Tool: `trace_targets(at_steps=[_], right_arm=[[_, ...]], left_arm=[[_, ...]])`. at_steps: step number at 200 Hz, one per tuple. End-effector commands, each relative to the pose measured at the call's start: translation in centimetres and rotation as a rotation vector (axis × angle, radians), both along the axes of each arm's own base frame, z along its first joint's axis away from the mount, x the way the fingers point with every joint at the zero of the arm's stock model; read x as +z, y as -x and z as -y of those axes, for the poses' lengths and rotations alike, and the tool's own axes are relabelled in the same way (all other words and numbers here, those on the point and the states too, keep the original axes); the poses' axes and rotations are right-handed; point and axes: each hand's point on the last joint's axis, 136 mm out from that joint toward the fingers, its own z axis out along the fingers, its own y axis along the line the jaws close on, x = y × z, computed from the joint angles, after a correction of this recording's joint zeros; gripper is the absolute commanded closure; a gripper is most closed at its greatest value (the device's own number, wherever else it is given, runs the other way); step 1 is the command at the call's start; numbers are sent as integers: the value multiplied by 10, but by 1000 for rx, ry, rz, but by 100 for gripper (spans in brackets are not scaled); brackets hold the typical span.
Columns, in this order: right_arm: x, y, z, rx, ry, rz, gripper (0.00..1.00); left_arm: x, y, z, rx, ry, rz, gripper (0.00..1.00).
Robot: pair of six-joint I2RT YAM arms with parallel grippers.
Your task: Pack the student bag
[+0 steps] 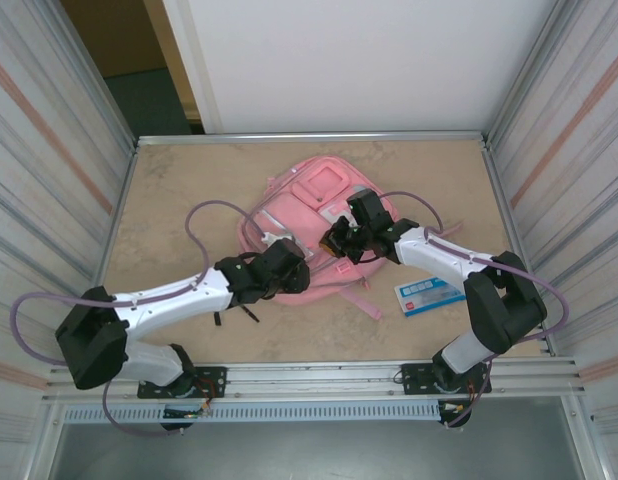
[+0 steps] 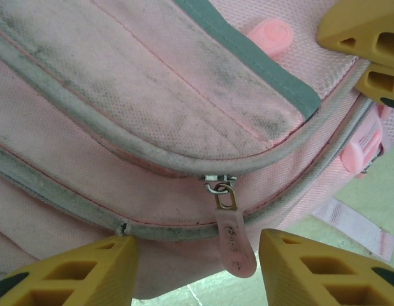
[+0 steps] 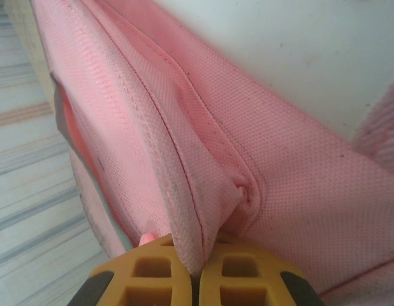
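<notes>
The student bag (image 1: 311, 205), a large pink backpack, lies flat in the middle of the table. My left gripper (image 1: 292, 272) is at its near edge. In the left wrist view the bag (image 2: 152, 83) has grey piping. A pink zipper pull (image 2: 234, 245) hangs between the yellow fingers (image 2: 88, 271) of my left gripper (image 2: 197, 258), which is open and touches nothing. My right gripper (image 1: 339, 240) reaches over the bag's right side. In the right wrist view that gripper (image 3: 200, 268) is shut on a raised fold of the bag's fabric (image 3: 184, 210).
A blue and white flat packet (image 1: 427, 294) lies on the table right of the bag, under the right arm. A pink strap (image 1: 364, 300) trails toward the near edge. Striped panels close in the table's left and right sides.
</notes>
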Motion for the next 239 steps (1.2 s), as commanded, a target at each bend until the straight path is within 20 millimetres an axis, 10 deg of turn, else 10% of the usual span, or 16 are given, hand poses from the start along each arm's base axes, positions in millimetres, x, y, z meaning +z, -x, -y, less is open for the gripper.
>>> trace_targets(at_steps=[1,79,148,180,214,239], right_arm=[[33,0,-22,104,-87,109,100],[27,0,-22,178,-58,113,100],[15,-19,13,412,32,151,99],[6,-71,43,330,11,83,99],[3,-112,59,182,-69,65,68],[12,-94,60,137,-113,-2,54]], left_arm=[[9,-14,7,5,-17,61,49],[24,-23,-15,-1,-99,155,100],[26,-38,-40,-121,11,130,100],[22,-39,-43,-194,-55,158,100],[26,-46,-6,-306,-10,160,100],[33,-54,27,-342,21,160,100]])
